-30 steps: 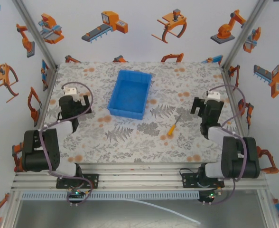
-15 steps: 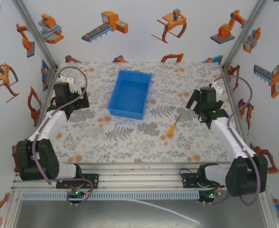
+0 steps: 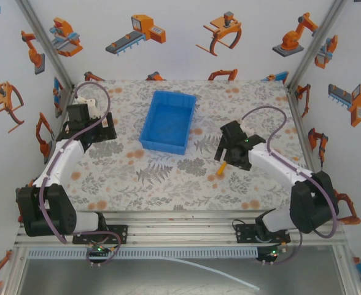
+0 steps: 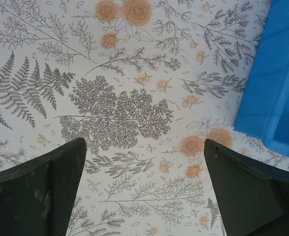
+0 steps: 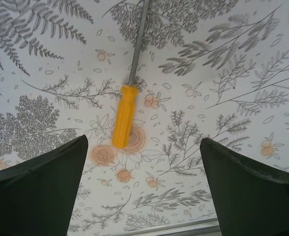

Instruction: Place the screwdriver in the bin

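Slim screwdriver (image 5: 125, 110), orange-yellow handle, thin silver shaft, flat on tabletop (image 5: 233, 73): judged light, rigid, prone to roll. Over it the right gripper (image 5: 144, 196), jaws wide, empty. Best hold: across the thicker handle.

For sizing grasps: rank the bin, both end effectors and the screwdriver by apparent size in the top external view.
1. bin, clearly largest.
2. left end effector and right end effector: alike, so unranked.
3. screwdriver, smallest; its shaft is partly hidden beneath the right end effector.
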